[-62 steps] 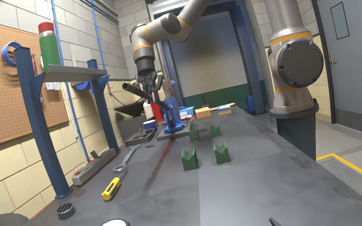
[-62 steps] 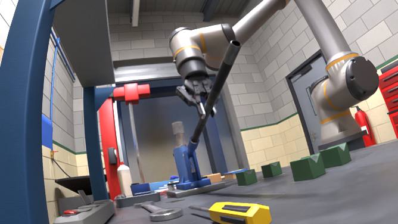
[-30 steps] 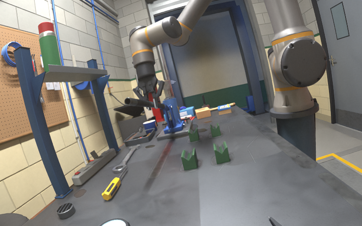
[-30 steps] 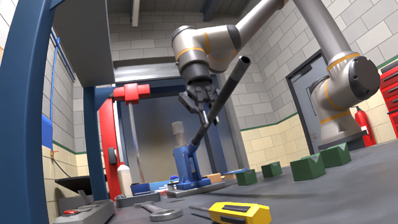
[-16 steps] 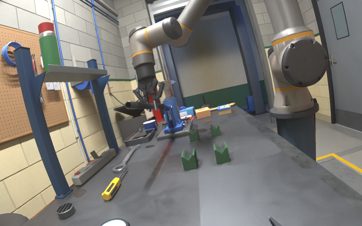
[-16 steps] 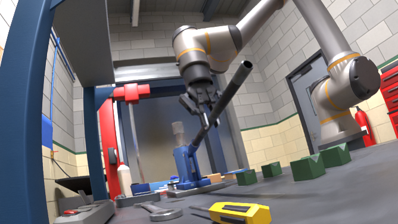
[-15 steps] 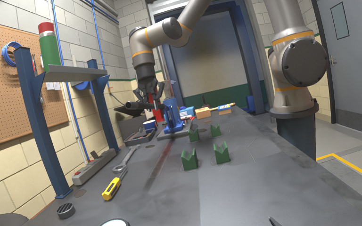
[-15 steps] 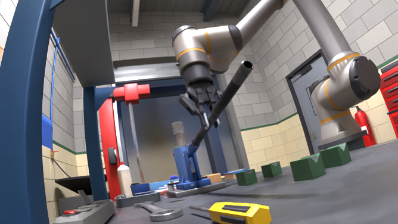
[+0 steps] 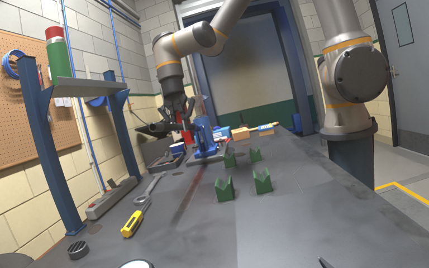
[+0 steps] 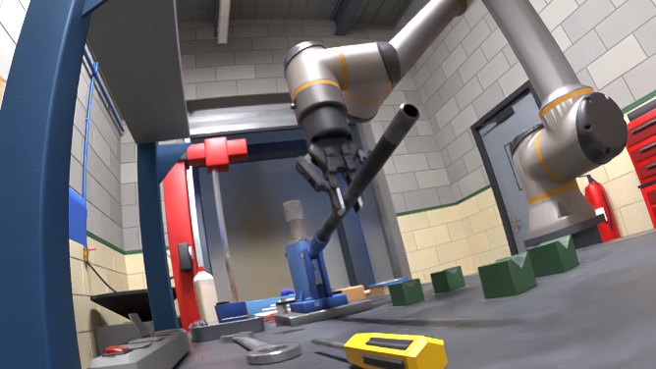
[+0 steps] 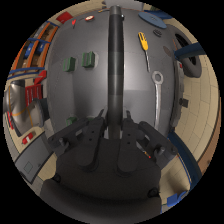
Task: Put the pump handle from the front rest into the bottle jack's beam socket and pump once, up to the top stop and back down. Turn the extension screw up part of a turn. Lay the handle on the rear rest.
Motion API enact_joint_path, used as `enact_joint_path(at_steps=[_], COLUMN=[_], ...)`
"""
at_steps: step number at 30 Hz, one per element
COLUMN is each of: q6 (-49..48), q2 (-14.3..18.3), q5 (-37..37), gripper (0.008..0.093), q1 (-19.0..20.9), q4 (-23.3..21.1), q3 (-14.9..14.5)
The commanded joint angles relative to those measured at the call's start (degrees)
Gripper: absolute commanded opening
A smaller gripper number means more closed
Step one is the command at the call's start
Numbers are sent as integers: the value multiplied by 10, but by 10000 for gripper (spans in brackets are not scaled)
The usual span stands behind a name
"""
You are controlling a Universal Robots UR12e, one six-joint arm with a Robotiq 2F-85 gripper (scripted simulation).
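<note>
The dark tubular pump handle (image 10: 366,167) sits with its lower end in the beam socket of the blue bottle jack (image 10: 309,275) and slants up toward the near end of the bench. The handle (image 9: 170,126) is held in my closed gripper (image 9: 180,124) partway along its length, close above the jack (image 9: 204,139). In the wrist camera the handle (image 11: 115,69) runs straight out from between my fingers (image 11: 115,115) over the bench. The knurled extension screw (image 10: 293,216) stands up from the jack's top. Two pairs of green V-block rests (image 9: 243,185) (image 9: 242,157) stand empty.
A blue shelf frame (image 9: 44,139) with a grey shelf stands along the left edge of the bench. A spanner (image 9: 148,189), a yellow-handled screwdriver (image 9: 132,222), a power strip (image 9: 110,197) and a tool tray (image 9: 165,162) lie beside it. Boxes and a brush (image 9: 253,131) sit behind the jack.
</note>
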Motion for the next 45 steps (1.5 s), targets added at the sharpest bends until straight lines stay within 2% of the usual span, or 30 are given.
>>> enact_joint_path(at_steps=[1, 34, 44, 45], q6=[0, 1, 1, 1], q2=[0, 0, 0, 0], q5=[0, -2, -2, -2], gripper=[80, 80, 580, 580], q1=[0, 1, 1, 1], q4=[-1, -2, -2, -2], q3=[-1, -1, -1, -1])
